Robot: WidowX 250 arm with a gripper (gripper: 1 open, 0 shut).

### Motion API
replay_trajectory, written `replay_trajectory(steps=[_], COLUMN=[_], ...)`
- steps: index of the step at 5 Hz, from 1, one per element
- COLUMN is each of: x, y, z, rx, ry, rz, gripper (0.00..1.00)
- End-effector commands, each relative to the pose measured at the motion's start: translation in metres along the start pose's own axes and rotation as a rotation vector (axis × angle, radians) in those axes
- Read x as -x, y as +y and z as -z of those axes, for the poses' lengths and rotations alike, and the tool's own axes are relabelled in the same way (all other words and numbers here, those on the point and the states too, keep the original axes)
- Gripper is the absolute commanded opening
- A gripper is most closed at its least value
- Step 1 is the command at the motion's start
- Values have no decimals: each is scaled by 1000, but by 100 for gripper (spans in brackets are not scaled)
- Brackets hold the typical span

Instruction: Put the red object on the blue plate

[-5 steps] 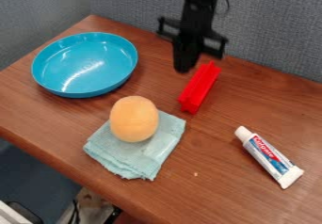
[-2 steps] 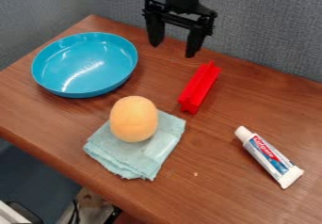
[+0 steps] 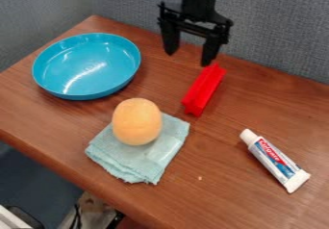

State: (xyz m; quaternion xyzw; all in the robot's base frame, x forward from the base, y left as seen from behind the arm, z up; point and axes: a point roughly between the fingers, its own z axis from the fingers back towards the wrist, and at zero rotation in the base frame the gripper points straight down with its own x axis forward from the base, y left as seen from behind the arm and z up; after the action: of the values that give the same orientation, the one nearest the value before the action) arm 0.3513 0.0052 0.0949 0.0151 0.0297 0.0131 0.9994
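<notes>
The red object [image 3: 203,88] is a long bright red block lying on the wooden table, right of centre. My gripper [image 3: 191,53] hangs just above and behind its far end, fingers spread open, nothing between them. The blue plate [image 3: 85,65] is a round glossy turquoise dish at the left of the table, with nothing in it. Block and plate lie well apart.
An orange ball [image 3: 137,121] rests on a pale teal folded cloth [image 3: 139,146] near the front of the table [image 3: 257,108]. A white toothpaste tube [image 3: 275,159] lies at the front right. The table's edges run close on the left and front.
The gripper was shut beside the block's far end a second ago. It opened and rose, then shifted slightly right and down toward the block.
</notes>
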Motion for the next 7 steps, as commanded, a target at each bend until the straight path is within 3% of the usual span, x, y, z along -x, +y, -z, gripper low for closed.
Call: replay_trajectory(steps=[1, 3, 6, 7], x=[-11, -16, -20, -21], y=[-13, -18, -14, -13], z=[-7, 16, 54, 59], rx=[11, 16, -13, -18], ry=[-46, -13, 55, 61], rz=[19, 19, -15, -19], gripper=[100, 100, 100, 0])
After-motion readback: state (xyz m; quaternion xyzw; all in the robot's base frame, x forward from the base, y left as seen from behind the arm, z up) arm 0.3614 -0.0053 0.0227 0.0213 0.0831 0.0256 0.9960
